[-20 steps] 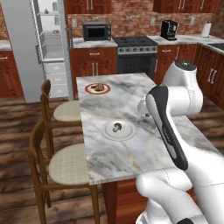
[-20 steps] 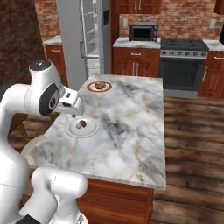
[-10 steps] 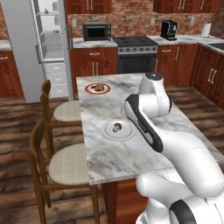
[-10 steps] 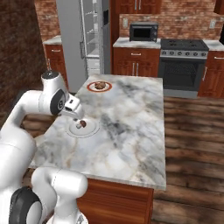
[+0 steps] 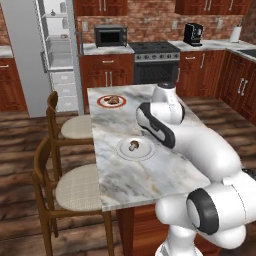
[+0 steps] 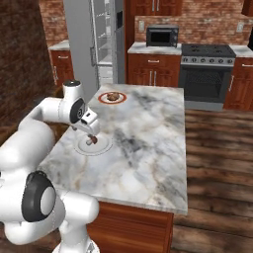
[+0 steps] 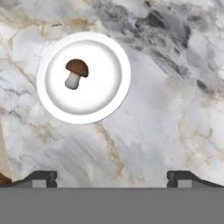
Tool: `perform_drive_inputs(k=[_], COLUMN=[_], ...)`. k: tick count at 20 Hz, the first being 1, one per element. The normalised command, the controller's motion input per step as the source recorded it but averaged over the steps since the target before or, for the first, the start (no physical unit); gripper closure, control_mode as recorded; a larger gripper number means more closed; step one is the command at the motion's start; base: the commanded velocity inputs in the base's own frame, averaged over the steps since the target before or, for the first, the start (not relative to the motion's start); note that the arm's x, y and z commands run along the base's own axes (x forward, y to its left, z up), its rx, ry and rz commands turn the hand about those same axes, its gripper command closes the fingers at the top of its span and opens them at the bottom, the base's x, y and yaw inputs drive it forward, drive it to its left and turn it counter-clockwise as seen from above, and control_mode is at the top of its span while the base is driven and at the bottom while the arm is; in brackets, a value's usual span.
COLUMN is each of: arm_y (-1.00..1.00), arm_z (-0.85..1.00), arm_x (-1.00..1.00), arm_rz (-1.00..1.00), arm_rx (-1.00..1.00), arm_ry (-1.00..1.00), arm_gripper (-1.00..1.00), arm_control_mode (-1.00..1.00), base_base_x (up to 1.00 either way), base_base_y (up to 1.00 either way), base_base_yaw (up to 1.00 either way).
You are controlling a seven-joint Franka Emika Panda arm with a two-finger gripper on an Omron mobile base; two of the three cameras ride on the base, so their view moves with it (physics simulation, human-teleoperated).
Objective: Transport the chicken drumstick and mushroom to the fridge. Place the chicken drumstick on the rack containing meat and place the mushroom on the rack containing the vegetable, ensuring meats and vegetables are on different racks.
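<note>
Reached further out from the base, the wide-open, empty two-finger gripper [image 7: 112, 177] hangs over veined grey marble island top [image 7: 166, 109]. Brown-capped mushroom [image 7: 76, 72] lies on a round white plate [image 7: 107, 94]; lumpy golden-brown chicken drumstick [image 5: 115, 100] sits on a red-rimmed plate [image 5: 102, 101].

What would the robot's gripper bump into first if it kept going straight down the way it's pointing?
Probably the bare marble countertop. The open gripper points down at the stone, a bit beside the white plate holding the mushroom. Depth is hard to judge, so it might just graze the plate's edge.
</note>
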Motion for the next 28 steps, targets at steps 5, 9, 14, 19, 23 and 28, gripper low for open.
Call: perform_drive_inputs(k=[5, 9, 14, 19, 23, 28], arm_y=[0.08, 0.22, 0.23, 0.01, 0.01, 0.09], arm_z=[-0.32, -0.33, -0.31, -0.32, -0.24, -0.29], arm_x=[0.32, 0.33, 0.36, 0.35, 0.33, 0.33], arm_rz=[0.0, 0.0, 0.0, 0.0, 0.0, 0.0], arm_rx=[0.0, -0.01, -0.01, 0.0, 0.0, 0.0], arm_ry=[0.06, 0.01, 0.04, 0.06, 0.04, 0.03], arm_gripper=[-1.0, -1.0, -1.0, -1.0, -1.0, -1.0], arm_control_mode=[-1.0, -1.0, -1.0, -1.0, -1.0, -1.0], base_base_x=[0.0, 0.0, 0.0, 0.0, 0.0, 0.0], base_base_y=[0.0, 0.0, 0.0, 0.0, 0.0, 0.0], base_base_yaw=[0.0, 0.0, 0.0, 0.0, 0.0, 0.0])
